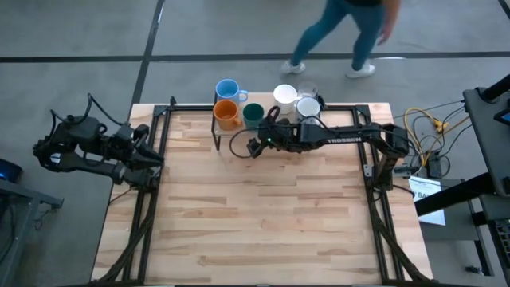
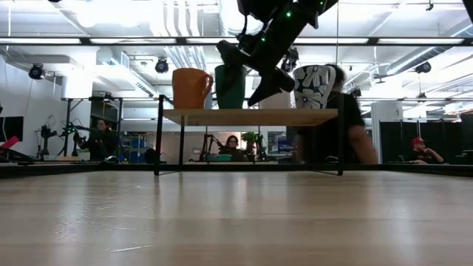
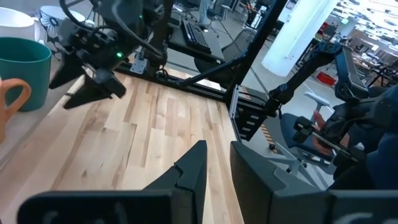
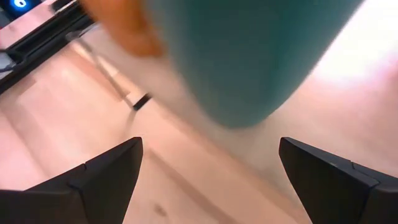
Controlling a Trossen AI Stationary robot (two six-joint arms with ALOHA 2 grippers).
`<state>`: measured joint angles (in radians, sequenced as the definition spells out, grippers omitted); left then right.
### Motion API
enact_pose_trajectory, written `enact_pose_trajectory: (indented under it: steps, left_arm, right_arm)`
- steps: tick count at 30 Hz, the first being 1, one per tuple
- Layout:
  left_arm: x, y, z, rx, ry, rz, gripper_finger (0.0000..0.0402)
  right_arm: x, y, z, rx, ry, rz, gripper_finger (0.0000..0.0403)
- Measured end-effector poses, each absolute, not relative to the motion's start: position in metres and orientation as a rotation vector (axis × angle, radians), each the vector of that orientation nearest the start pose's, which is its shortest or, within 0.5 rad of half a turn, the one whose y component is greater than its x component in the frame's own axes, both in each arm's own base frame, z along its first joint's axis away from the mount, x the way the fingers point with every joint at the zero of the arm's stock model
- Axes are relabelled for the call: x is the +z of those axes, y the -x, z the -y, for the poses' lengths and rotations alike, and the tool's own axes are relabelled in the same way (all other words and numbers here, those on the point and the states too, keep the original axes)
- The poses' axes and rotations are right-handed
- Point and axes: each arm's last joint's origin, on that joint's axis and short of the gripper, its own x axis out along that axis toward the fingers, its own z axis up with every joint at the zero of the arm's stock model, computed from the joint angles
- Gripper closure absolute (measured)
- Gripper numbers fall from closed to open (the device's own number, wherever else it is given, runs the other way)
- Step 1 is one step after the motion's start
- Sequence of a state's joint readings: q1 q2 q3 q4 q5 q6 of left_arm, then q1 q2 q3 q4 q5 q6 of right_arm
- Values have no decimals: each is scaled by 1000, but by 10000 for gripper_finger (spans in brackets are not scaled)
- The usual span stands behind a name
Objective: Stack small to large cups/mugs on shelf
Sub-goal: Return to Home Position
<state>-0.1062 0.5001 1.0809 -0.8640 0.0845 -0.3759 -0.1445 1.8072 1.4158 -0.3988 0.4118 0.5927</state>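
Dark green handleless cup (image 2: 230, 87) stands on the low light-wood shelf (image 2: 251, 117), near its left end and just beside the orange mug (image 2: 191, 89).
It is probably stiff, smooth and chippable, best gripped across its body. The right gripper (image 4: 209, 142) hangs tilted before it, spread wide and empty, arm stretched from the table's right edge. The left gripper (image 3: 214, 165) waits at the left edge, showing a narrow slit.

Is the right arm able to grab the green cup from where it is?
Probably yes. The right gripper hangs open just in front of the green cup on the shelf, with nothing between them. The orange mug stands close beside it, so it's a tight fit.
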Motion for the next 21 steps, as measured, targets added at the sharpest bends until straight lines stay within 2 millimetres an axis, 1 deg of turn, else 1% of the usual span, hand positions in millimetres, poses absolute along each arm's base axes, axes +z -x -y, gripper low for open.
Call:
enact_pose_trajectory:
  steps: [4, 6, 9, 13, 15, 18, 21]
  left_arm:
    - [388, -50, 8, -138, 353, -306, 345]
    - [388, -49, 8, -139, 353, -301, 345]
    - [388, -47, 7, -140, 352, -295, 345]
    - [389, -43, 7, -143, 350, -281, 345]
    - [389, -40, 7, -147, 329, -271, 345]
    - [389, -36, 6, -155, 286, -252, 345]
    - [389, -30, 5, -153, 251, -228, 345]
  right_arm:
    - [255, -394, 57, -716, -445, -610, 32]
    - [255, -395, 49, -693, -475, -608, 32]
    - [256, -398, 30, -618, -530, -604, 32]
    - [260, -404, -10, -460, -599, -581, 32]
    - [265, -407, -32, -352, -641, -545, 32]
    - [277, -411, -67, -129, -696, -476, 33]
    - [293, -411, -100, 63, -759, -369, 33]
